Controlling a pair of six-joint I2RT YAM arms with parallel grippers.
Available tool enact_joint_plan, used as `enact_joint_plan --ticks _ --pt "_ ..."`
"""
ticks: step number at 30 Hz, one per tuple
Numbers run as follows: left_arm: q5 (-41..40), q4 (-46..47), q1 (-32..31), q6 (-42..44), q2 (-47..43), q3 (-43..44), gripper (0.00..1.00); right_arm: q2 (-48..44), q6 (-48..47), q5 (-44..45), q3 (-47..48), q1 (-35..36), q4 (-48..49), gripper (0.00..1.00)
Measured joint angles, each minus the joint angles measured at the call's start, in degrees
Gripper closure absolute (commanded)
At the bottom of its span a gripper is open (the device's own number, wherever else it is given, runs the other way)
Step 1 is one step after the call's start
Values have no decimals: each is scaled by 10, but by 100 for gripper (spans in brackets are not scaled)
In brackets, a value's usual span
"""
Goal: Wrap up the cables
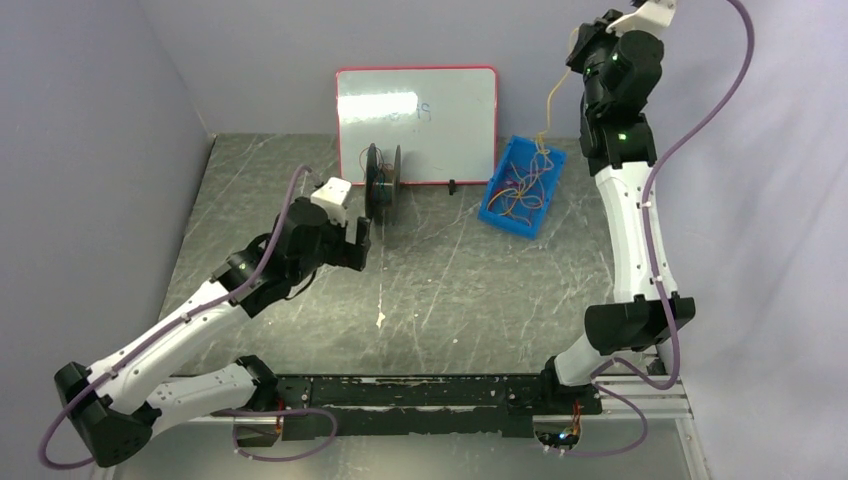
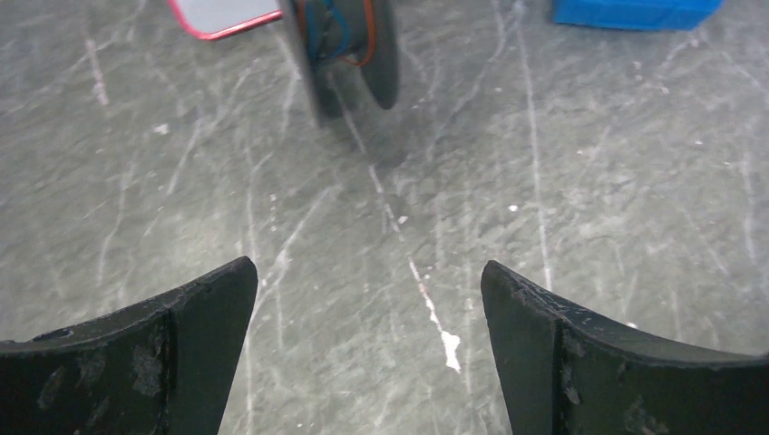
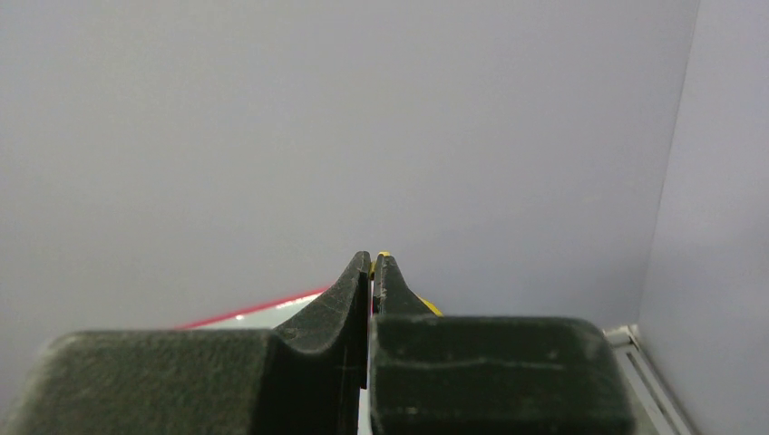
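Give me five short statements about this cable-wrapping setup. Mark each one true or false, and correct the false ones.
1. The right gripper is shut on a yellow cable. True.
2. The left gripper is clamped on the spool. False: its jaws stand wide open, and the spool stands apart, ahead of it.
3. The blue bin holds a tangle of cables. True.
4. The whiteboard lies flat, face up. False: it stands upright behind the spool.
5. The spool is bare. False: blue and orange wire shows on it in the left wrist view.
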Motion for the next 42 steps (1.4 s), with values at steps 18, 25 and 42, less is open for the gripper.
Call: enact_joint_plan --ticks 18,25,42 --pt "217 98 0 2 209 248 1 2 14 -57 110 2 -16 100" --pt "293 161 0 -1 306 339 1 -2 24 -80 145 2 -13 100" --pt "490 423 0 -66 476 422 0 -67 73 -186 124 2 -21 100"
